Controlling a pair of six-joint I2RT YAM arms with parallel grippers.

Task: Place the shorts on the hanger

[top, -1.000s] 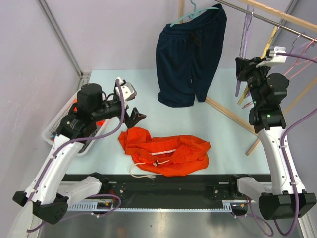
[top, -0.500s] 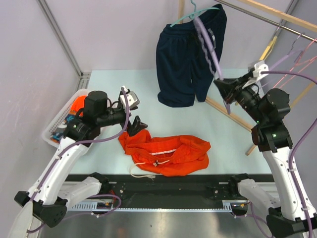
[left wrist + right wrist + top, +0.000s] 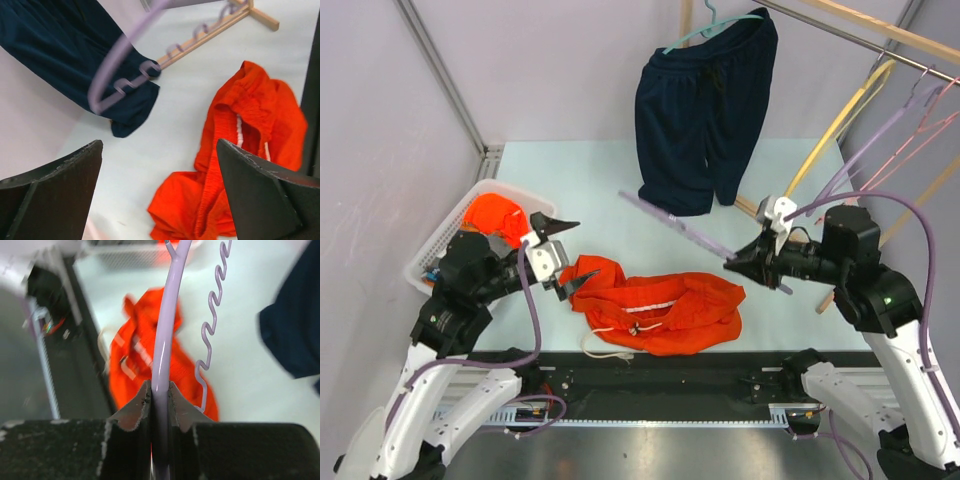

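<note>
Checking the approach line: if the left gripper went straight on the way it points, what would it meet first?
Probably the bunched near end of the shorts, lying just ahead of the open left gripper. Its height above them is unclear.

I see the shorts (image 3: 660,305) lying on the table (image 3: 610,170), middle, near its front edge. My left gripper (image 3: 582,252) sits just left of them, with a basket (image 3: 432,250) further left. The hanger (image 3: 685,228), in my right gripper (image 3: 738,262), is above their right end. A second pair of shorts (image 3: 705,110) hangs behind.
</note>
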